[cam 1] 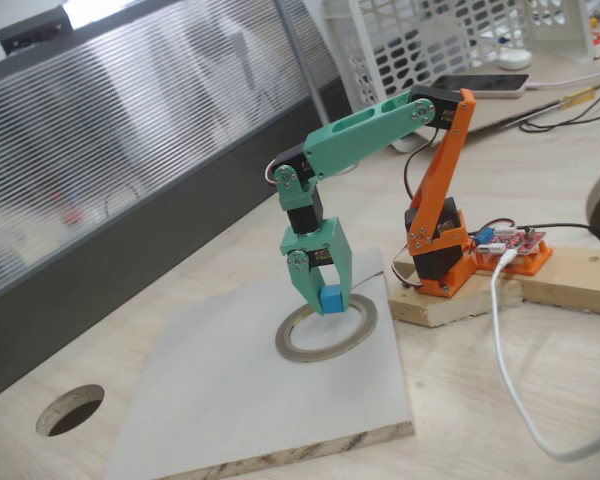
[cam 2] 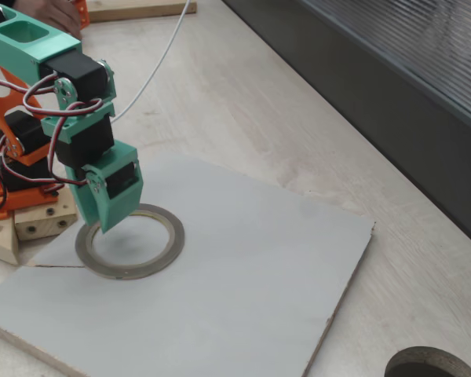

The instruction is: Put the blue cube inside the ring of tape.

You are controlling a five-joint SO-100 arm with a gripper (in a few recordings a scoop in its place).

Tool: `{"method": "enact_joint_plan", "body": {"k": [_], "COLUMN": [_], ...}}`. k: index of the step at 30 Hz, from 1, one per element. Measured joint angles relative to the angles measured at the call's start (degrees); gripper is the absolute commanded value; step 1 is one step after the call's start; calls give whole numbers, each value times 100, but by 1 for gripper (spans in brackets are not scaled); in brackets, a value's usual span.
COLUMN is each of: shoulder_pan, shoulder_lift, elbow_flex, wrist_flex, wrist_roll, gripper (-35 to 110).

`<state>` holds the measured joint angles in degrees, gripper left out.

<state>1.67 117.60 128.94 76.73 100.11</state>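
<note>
Ring of tape (cam 1: 326, 334): lies flat on the pale board (cam 1: 230, 400), just beside the arm's wooden base block (cam 1: 450, 300); its middle shows bare board.
Blue cube (cam 1: 330, 299): up in the air, pinched at the gripper's tips, over the ring's far rim in a fixed view.
Gripper (cam 1: 324, 297): green, pointing down, clamped on the cube; in another fixed view (cam 2: 110, 224) its tip hangs over the ring's (cam 2: 130, 240) left rim.
Around: dark round hole (cam 1: 71, 409) in the table, well apart; white cable (cam 1: 520, 390) beside the base.
Writing: none readable.
</note>
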Motion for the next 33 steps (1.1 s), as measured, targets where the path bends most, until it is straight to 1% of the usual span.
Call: {"method": "enact_joint_plan", "body": {"k": [9,33], "shoulder_pan": [0,-18], "shoulder_lift": [0,0], "elbow_flex": [35,35], "wrist_flex": [-580,-624], "wrist_roll": [0,0], "gripper": [11,11]}}
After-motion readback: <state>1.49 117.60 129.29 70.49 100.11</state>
